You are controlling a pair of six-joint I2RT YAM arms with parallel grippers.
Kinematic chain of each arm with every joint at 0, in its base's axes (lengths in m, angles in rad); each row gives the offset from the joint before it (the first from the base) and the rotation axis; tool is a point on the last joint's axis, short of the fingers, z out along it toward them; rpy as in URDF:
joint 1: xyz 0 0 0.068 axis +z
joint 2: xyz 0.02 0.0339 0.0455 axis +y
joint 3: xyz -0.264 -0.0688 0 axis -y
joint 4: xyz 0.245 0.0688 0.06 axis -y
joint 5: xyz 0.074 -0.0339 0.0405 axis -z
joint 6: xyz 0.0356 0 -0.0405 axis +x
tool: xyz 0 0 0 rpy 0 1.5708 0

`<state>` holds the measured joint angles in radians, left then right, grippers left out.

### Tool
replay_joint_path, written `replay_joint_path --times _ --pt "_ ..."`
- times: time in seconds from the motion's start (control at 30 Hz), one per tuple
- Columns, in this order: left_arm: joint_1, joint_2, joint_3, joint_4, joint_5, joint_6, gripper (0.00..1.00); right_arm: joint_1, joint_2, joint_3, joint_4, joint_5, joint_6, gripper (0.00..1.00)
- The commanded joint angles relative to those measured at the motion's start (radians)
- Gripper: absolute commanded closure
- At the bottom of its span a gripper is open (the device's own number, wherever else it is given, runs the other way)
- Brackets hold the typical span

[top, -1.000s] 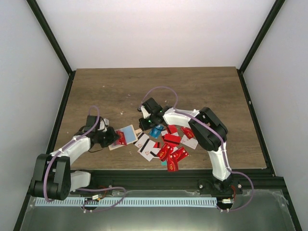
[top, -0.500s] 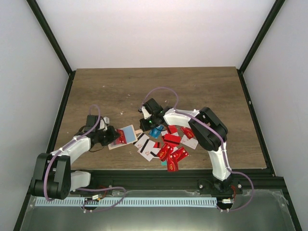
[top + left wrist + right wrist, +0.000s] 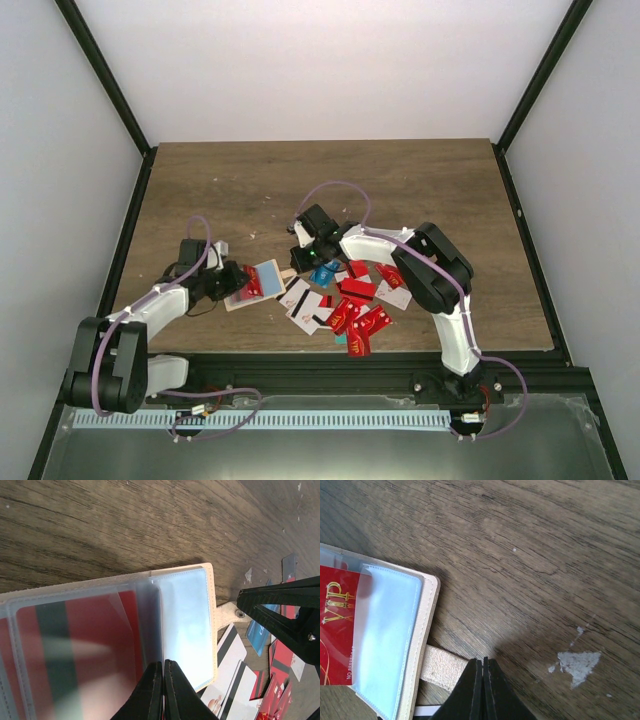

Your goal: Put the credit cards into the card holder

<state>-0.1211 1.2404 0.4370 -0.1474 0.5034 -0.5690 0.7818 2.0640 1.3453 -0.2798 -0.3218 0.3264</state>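
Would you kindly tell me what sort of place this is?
Probably a lab robot cell, not a home: a wooden table boxed in by white panels on black framing, with the left arm and right arm bolted at its near edge.

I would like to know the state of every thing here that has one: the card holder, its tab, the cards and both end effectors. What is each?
card holder: open, lying flat, a red card in one sleeve, the end sleeve empty.
snap tab: undone.
credit cards: loose heap on the table.
left end effector: shut, tips at the end sleeve.
right end effector: shut, tips on the snap tab.
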Motion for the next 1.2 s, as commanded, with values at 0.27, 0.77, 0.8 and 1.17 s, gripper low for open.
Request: replay_joint_path --times 0.27,0.77,0.8,1.17 --pt "0.005 0.039 -0.054 0.147 0.043 -0.001 0.96 0.003 0.022 -0.001 -0.008 -0.030 -0.011 0.99" --pt "0.000 0.114 -0.102 0.278 0.102 -0.036 0.96 0.004 0.028 -0.013 0.003 -0.057 0.008 0.99" --pt "0.000 0.121 -0.103 0.285 0.103 -0.039 0.96 0.005 0.029 -0.013 0.003 -0.058 0.009 0.99" --pt "-0.021 0.150 -0.095 0.318 0.105 -0.069 0.93 0.006 0.031 -0.007 0.005 -0.061 0.017 0.99"
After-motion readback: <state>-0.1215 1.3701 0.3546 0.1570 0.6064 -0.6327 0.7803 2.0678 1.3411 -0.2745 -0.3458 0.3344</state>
